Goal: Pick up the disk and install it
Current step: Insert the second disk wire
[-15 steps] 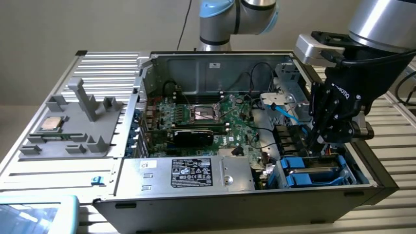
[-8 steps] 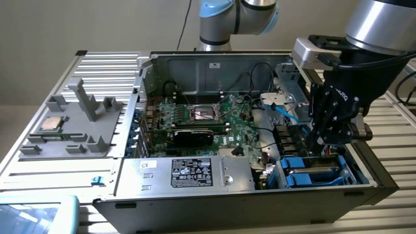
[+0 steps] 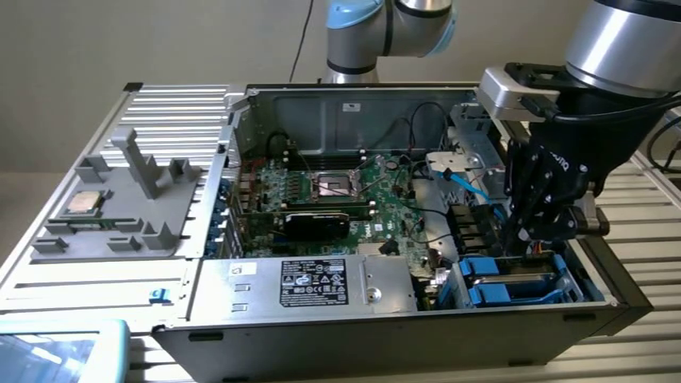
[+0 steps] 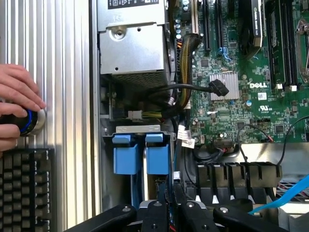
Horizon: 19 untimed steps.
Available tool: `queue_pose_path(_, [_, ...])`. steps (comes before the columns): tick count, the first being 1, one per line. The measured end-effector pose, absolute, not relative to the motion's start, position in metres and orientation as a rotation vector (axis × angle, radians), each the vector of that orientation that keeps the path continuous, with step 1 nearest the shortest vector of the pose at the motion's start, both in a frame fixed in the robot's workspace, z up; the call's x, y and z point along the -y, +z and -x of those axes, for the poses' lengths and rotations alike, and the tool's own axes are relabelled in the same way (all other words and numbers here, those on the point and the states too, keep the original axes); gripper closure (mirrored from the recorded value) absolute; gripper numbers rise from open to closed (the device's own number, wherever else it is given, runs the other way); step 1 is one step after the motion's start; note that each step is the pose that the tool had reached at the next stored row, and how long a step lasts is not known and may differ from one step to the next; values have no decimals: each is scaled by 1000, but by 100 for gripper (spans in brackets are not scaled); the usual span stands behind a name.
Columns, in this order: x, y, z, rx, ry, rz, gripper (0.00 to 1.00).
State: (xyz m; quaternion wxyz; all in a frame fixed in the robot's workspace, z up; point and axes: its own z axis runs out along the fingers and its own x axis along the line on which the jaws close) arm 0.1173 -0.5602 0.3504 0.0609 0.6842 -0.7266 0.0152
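Note:
The disk (image 3: 513, 281), silver-grey with a bright blue plastic frame, lies in the drive bay at the front corner of the open computer case (image 3: 352, 104), on the exterior view's right. My gripper (image 3: 529, 242) reaches down into the case just behind it, tips close over the bay's rear edge. In the wrist view the two black fingers (image 4: 157, 209) stand close together, nearly shut, most likely with something thin between them, right behind two blue frame tabs (image 4: 128, 154) of the bay. Whether the fingertips touch the disk is hidden.
A silver power supply box (image 3: 309, 283) with a black label sits beside the bay. The green motherboard (image 3: 340, 187) and loose black cables (image 4: 193, 89) fill the case. A grey tray (image 3: 133, 207) holds a CPU chip (image 3: 85, 203). A person's hand (image 4: 17, 104) rests by a keyboard (image 4: 24, 193).

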Motion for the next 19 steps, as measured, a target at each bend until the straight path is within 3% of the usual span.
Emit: queue_pose_path(19, [565,344,-117,2210,24,-2082,84])
